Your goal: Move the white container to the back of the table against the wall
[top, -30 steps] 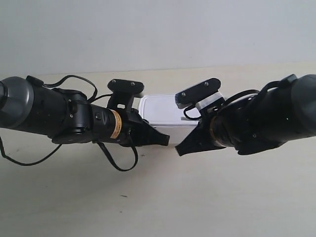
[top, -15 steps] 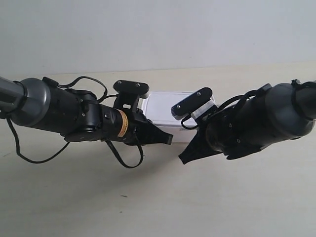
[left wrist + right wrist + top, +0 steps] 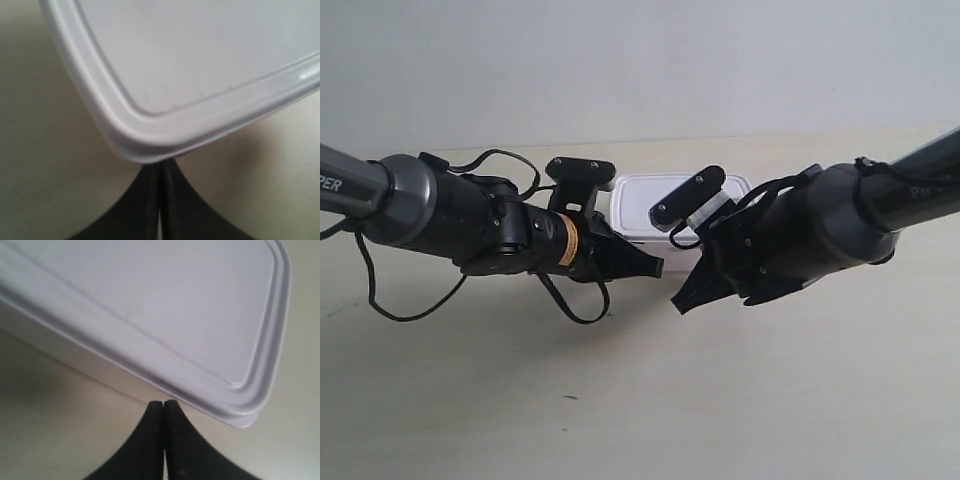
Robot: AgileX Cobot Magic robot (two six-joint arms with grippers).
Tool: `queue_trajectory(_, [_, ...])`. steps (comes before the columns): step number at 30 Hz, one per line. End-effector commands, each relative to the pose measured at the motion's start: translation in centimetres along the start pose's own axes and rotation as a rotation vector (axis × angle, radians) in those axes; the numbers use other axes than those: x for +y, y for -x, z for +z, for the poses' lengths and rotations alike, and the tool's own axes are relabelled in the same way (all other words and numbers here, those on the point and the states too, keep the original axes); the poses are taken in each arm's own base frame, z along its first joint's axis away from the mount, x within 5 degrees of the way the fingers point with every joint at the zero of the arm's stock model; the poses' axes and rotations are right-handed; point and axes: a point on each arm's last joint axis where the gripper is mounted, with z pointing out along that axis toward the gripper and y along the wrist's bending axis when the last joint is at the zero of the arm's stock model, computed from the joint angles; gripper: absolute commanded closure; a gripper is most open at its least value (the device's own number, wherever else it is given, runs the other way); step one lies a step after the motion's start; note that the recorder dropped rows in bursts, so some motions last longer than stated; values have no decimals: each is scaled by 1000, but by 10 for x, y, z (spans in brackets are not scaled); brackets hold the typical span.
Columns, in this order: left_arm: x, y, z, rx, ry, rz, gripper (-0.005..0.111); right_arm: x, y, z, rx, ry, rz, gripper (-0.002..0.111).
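White container (image 3: 632, 205) stands on the pale worktop (image 3: 620, 400), a little above the middle of the exterior frame. It is near the grey-white wall (image 3: 640, 60) but not against it: a strip of worktop shows between the two. Its flat lid with raised rim is on.

Two dark arms come in from the sides. The arm at the exterior view's left (image 3: 470, 225) reaches from the left edge, and the arm at the exterior view's right (image 3: 810, 240) comes from the right edge. Their pointed ends come near each other at the white container, in front of its near side. Black cables (image 3: 570, 300) hang in loops from the arm at the left.

In the left wrist view, the left tool (image 3: 161, 172) has its two black fingers pressed together with nothing between them. Its tip goes out of sight under the lid rim, at a rounded corner of the white container (image 3: 200, 65). I cannot tell if it touches the box there.

In the right wrist view, the right tool (image 3: 163, 407) is also closed and empty. Its tip is at the side wall of the white container (image 3: 165, 305), just under the lid rim and near a rounded corner.
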Motion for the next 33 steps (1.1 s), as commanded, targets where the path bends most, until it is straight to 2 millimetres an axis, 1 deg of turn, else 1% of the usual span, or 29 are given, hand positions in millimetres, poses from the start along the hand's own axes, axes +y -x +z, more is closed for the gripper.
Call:
queue_trajectory(1, [4, 4, 7, -11, 4, -16, 107, -1, 10, 8, -19, -30, -31, 108])
queue_trajectory(5, [8, 14, 8, -37, 8, -23, 107, 2, 21, 15, -34, -39, -46, 108])
queue_trajectory(12, [18, 13, 7, -16, 54, -4, 107, 4, 38, 20, -72, -36, -39, 108])
queue_trajectory(17, [19, 16, 4, -20, 65, -3, 107, 8, 46, 29, -82, -38, -49, 108])
queue_trajectory(20, [19, 16, -5, -18, 76, 2, 107, 10, 51, 33, -92, -35, -49, 108])
queue_trajectory(25, [16, 15, -31, -28, 74, 6, 107, 8, 63, 35, -119, -35, -36, 108])
queue_trajectory(29, [15, 8, -53, -26, 75, 3, 107, 3, 64, 42, -117, -22, -13, 108])
queue_trajectory(33, [13, -3, -79, -28, 63, -6, 107, -1, 61, 53, -113, 13, -2, 108])
